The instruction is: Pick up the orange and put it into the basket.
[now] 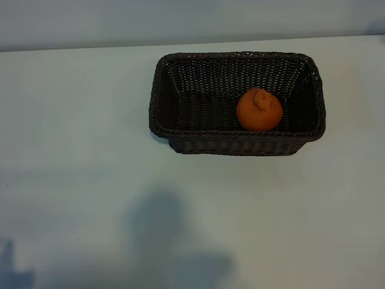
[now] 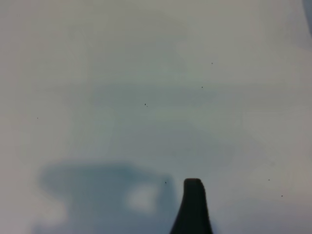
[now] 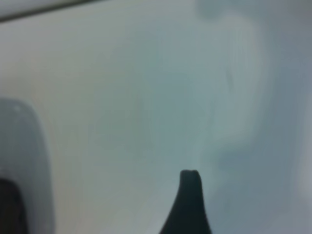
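Note:
The orange lies inside the dark-brown woven basket, on its floor toward the right end, knob facing up. The basket stands on the pale table at the upper middle of the exterior view. Neither gripper appears in that view. In the left wrist view my left gripper shows only one dark fingertip over bare table, with nothing against it. My right gripper likewise shows a single dark fingertip above bare table, holding nothing. Basket and orange are out of both wrist views.
Soft arm shadows fall on the table in front of the basket. A pale rounded object sits at the edge of the right wrist view, and the table's edge runs across a corner of that view.

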